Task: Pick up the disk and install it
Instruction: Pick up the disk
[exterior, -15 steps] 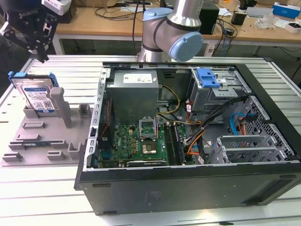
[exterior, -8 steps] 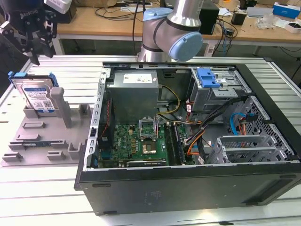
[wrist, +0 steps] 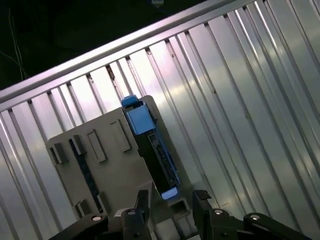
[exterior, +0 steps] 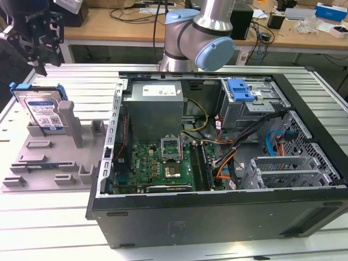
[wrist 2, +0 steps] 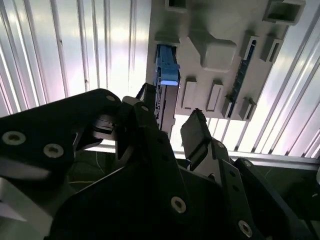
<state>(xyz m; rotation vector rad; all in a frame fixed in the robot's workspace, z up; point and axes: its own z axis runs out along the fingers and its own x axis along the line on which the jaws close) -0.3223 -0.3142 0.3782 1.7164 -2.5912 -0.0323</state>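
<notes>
Above the disk [exterior: 44, 111], stood on edge in the grey holder [exterior: 54, 157] so both faces are reachable, the gripper [exterior: 41, 54] is held wide, empty.

The disk [exterior: 44, 113] — a silver hard drive with a blue-and-white label, clipped in a bright blue carrier — stands upright on its edge in a slot of the grey holder [exterior: 38, 157], at the exterior view's far left.

A ribbed aluminium table [exterior: 43, 228] carries two things. A grey plastic fixture plate [exterior: 33, 160] lies at the exterior view's left; an open desktop computer case [exterior: 217, 223] lies just beside it.
</notes>
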